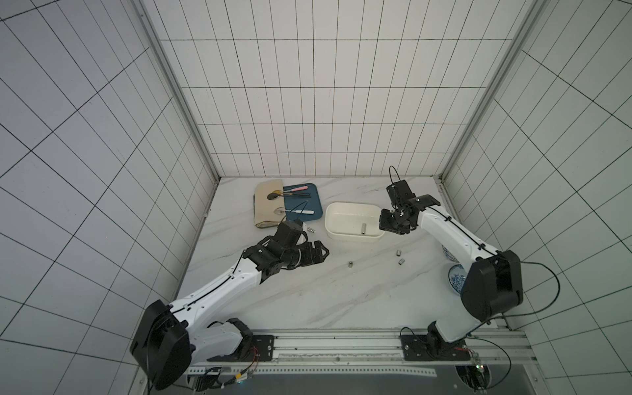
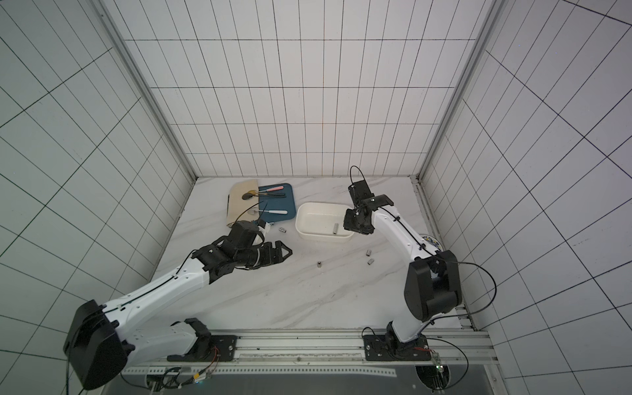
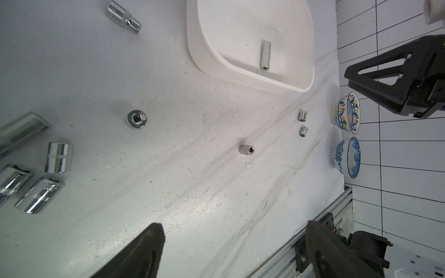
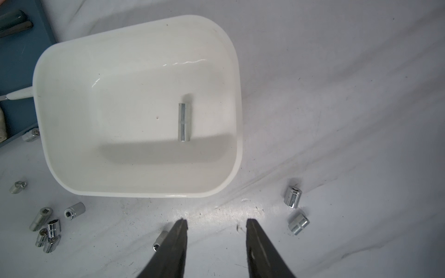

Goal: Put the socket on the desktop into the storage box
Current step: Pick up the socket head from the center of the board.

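Plainly, the right gripper [image 4: 216, 221] hangs part-open, empty, seemingly over the storage box [image 4: 144, 178] holding one socket [image 4: 183, 121]; left gripper [image 3: 233, 223] wide.

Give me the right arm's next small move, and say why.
Probably swing the right gripper over to the nearest loose socket and lower onto it. Its jaws stand open and empty by the box; one long socket lies inside, and several more lie outside it.
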### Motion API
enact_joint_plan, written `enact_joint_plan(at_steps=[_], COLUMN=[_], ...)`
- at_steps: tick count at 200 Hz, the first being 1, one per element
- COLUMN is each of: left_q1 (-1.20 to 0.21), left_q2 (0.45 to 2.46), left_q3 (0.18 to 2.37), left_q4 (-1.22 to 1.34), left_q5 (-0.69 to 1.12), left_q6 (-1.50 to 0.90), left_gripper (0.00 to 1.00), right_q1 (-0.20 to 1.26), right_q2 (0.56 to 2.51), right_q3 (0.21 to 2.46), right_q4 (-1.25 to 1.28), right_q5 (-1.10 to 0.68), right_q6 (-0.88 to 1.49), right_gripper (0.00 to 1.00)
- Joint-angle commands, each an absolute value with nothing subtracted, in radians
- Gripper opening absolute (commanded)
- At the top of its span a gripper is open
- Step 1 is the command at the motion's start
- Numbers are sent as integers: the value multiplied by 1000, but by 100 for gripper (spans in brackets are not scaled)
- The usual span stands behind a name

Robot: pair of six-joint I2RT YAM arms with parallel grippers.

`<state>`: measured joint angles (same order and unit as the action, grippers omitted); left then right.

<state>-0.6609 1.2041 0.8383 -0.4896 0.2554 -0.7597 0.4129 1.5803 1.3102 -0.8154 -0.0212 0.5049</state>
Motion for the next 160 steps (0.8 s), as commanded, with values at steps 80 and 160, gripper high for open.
enact_joint_plan(at_steps=[80,160], left_q1=[-832,-858], left_q2=[1356,1385], left_q3=[909,923], left_q4=[-403,-390], left_q5=[172,172], left_q6=[-748,-741], left_gripper=[94,93], right_q1=[283,250], right_q2=[1389,1461], right_q3=[1011,925], right_q4=[-816,-738], right_q5=[-18,-38], right_q6=[514,525], right_gripper=[44,44])
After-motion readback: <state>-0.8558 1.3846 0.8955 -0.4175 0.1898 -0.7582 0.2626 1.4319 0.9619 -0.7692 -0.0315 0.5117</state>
